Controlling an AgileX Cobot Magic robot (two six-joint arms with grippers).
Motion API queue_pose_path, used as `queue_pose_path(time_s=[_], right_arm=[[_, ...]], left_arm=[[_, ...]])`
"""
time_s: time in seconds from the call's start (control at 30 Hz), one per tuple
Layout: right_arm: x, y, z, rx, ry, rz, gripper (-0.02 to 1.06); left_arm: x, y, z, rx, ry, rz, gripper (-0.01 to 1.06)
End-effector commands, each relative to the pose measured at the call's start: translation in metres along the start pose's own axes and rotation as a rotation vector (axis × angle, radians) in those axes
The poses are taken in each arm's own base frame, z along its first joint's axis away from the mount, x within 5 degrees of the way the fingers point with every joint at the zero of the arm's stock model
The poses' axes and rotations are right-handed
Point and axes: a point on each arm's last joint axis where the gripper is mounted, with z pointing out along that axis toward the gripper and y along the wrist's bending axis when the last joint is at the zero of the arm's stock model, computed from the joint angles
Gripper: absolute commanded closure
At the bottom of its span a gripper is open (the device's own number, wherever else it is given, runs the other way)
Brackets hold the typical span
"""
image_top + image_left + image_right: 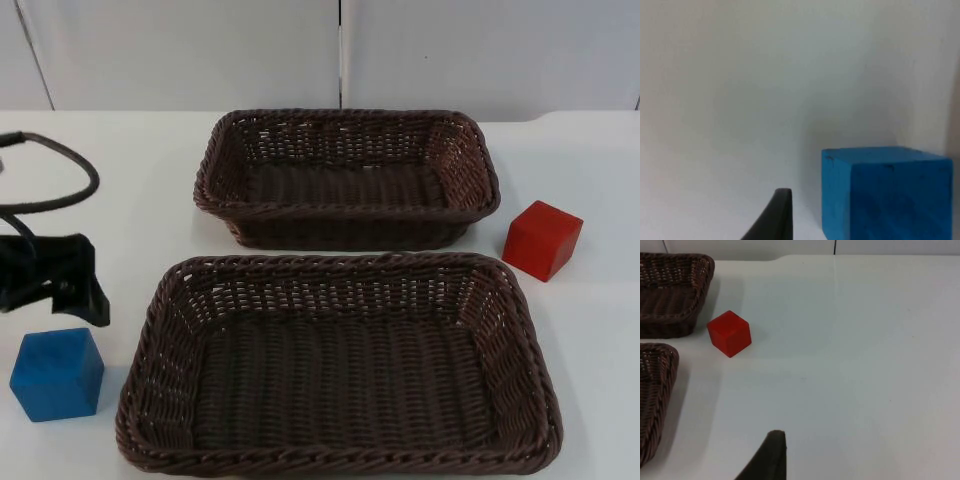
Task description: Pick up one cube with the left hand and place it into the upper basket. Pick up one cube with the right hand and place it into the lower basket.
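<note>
On the white table (600, 330), seen from above, the left gripper (70, 285) is held just above the blue cube (57, 373), beside the lower basket (340, 365); its finger spread cannot be told. The left wrist view has the blue cube (887, 192) just beside a fingertip. The right wrist view has the red cube (729, 333) well ahead, beside the upper basket (670, 292).

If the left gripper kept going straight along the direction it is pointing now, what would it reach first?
Most likely the blue cube, which stands close ahead of the left gripper on the white table. It lies slightly to one side of the fingertip, so contact could be off-centre; depth is hard to judge.
</note>
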Motion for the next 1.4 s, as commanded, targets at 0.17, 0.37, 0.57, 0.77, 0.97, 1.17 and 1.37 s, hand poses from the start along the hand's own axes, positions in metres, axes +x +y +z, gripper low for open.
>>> queue_pose_path(time_s=[0.17,0.37,0.57,0.77,0.97,1.17,1.37], right_arm=[[0.0,-0.001,0.0,0.004,-0.005,-0.014,-0.01],[0.0,-0.001,0.0,0.004,-0.005,-0.014,-0.01],[0.0,-0.001,0.0,0.004,-0.005,-0.014,-0.01],[0.0,-0.001,0.0,0.004,-0.005,-0.014,-0.01],[0.0,-0.001,0.0,0.004,-0.005,-0.014,-0.01],[0.0,-0.001,0.0,0.004,-0.005,-0.014,-0.01],[0.0,-0.001,0.0,0.004,-0.005,-0.014,-0.01]], left_arm=[[0.0,0.006,0.03,-0.052,0.003,0.002,0.0],[0.003,0.01,0.043,-0.073,0.026,-0.001,0.0],[0.006,0.012,0.049,-0.082,0.046,0.001,0.02],[0.007,0.012,0.049,-0.083,0.056,0.026,0.47],[0.007,0.009,0.042,-0.069,0.065,0.027,1.05],[0.001,0.001,0.013,-0.025,0.024,0.043,1.05],[-0.004,-0.01,-0.029,0.036,-0.065,0.057,1.05]])
